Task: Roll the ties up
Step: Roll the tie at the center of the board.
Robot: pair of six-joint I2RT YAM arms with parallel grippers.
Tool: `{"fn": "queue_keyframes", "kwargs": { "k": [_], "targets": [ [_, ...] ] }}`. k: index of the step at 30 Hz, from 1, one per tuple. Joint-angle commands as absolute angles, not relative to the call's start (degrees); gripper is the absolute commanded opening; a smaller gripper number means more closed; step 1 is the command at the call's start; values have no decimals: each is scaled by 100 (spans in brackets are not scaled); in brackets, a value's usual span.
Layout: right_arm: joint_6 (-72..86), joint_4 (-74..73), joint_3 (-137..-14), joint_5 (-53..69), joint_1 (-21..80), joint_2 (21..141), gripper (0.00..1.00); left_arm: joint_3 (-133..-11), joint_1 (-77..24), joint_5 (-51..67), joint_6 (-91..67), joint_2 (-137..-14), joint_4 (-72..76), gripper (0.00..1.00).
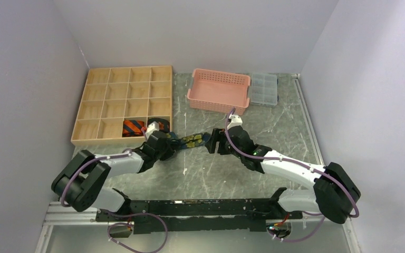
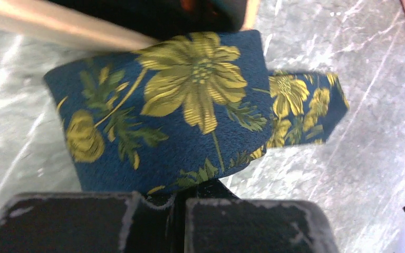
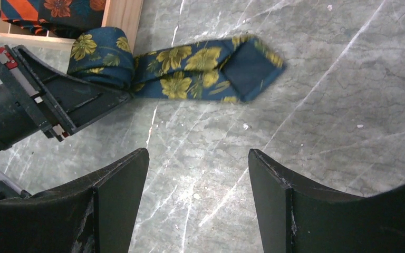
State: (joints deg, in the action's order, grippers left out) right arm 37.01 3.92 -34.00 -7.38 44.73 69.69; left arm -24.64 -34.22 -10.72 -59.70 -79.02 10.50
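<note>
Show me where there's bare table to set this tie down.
Bare table lies right of the right gripper, nearer than the pink basket. More lies between the two arms, nearer than the floral tie. Crowded by the wooden tray corner, where the left gripper holds that tie.

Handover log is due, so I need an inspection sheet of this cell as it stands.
Surface: grey marbled tabletop, faint scratches and specks.
Job's things: floral tie partly rolled, tail flat on the table; striped tie and leaf-motif tie sit in adjoining compartments of the wooden tray.
Clutter: pink basket and clear organiser box at the far side.
Grippers: left gripper shut on the floral tie's roll; right gripper open, empty, above bare table.
Cables: purple cables run along both arms, off the ties.
Surroundings: pale walls on three sides.
</note>
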Motion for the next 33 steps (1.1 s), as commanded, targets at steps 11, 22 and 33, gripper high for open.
{"fn": "queue_keyframes", "kwargs": {
  "k": [11,22,33],
  "targets": [
    [3664,780,-3296,-422,4458,7164,73,-1737,-3349,-198,-5354,-7155,610,3],
    [3805,1071,-3330,-180,4465,7545,71,-2125,-3333,-813,-5292,-5761,-1244,3],
    [3764,925,-3410,-221,4470,7521,71,-2192,-3302,-950,-5366,-7501,-54,3]
  ]
}}
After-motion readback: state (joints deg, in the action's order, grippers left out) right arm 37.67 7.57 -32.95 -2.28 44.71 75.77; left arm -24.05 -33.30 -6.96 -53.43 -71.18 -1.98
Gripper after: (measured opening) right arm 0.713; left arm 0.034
